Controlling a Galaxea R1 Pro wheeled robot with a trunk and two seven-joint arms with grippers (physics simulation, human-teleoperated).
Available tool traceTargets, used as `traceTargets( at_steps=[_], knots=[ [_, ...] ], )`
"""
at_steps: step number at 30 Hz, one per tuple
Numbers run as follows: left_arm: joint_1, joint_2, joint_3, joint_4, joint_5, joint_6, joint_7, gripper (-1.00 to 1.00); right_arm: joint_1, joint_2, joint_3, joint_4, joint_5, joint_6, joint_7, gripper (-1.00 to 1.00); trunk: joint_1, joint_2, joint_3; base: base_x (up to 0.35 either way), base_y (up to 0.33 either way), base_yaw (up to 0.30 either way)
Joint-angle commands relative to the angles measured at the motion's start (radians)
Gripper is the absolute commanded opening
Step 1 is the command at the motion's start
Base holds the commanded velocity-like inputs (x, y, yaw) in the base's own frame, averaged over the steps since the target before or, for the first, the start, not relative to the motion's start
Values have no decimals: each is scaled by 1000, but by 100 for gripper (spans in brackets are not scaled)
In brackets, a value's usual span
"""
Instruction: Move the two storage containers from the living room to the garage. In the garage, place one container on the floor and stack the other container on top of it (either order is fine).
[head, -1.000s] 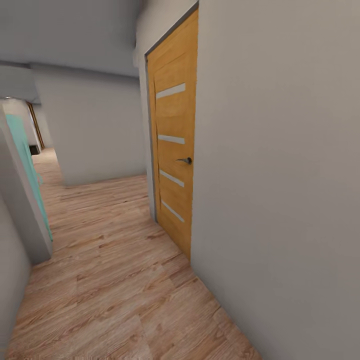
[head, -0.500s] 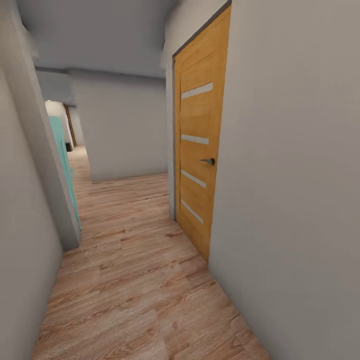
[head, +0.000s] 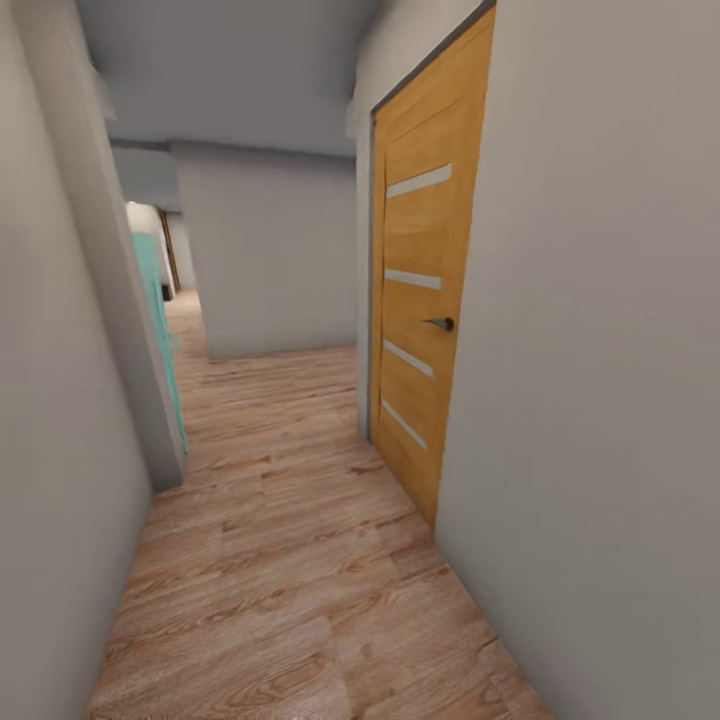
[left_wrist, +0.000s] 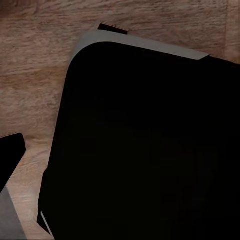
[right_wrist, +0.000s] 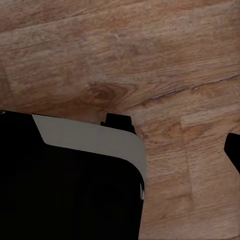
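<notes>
1. Head view: a narrow corridor with a light wood plank floor (head: 290, 560) runs ahead between pale grey walls (head: 600, 400). On the robot's right stands a closed honey-coloured wooden door (head: 425, 320) with four pale horizontal strips and a small dark lever handle (head: 440, 323). On the left, a turquoise panel (head: 160, 310) stands just past a grey wall corner. Further on, the passage meets a grey wall and bends left. The two storage containers are not to be found here, so the robot appears to be in transit; which leg of the trip cannot be told.

2. Left wrist view: a large black rounded body with a pale grey edge (left_wrist: 145, 145), seemingly part of the robot itself, hangs over wood planks (left_wrist: 40, 60). A dark wedge (left_wrist: 11, 150) at the frame's edge may be a fingertip. How far the left claw is open cannot be told, nor whether it holds anything.

3. Right wrist view: the same kind of black body with a grey rim (right_wrist: 75, 185) sits over the planks (right_wrist: 150, 60). A dark tip (right_wrist: 233, 150) shows at the frame's edge. This claw's opening and load cannot be told either.

4. Handling, as a judgement: an open-topped, straight-walled box is probably stiff and fairly light, though smooth walls may slip. Pinching over the rim of a wall, near the middle of a long side, should keep it level.
</notes>
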Motion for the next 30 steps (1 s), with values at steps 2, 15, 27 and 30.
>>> traceTargets(
  at_steps=[2, 15, 27, 30],
  knots=[
    [0, 0, 0, 0, 4, -2, 1, 100, -1, 1, 9, 3, -9, -6, -2, 100, 0, -1, -1, 5, 0, 264],
    [0, 3, 0, 0, 7, 1, 1, 100, -1, 1, 15, 2, -1, -10, -1, 100, 0, -1, -1, 268, 50, 65],
    [0, 3, 0, 1, 7, 1, 1, 100, -1, 5, 16, 2, 18, -7, -2, 100, 0, -1, -1, 323, 57, 6],
    [0, 3, 0, 1, 7, 1, 1, 100, -1, 3, 15, 2, 19, -7, -1, 100, 0, -1, -1, 323, 5, 172]
  ],
)
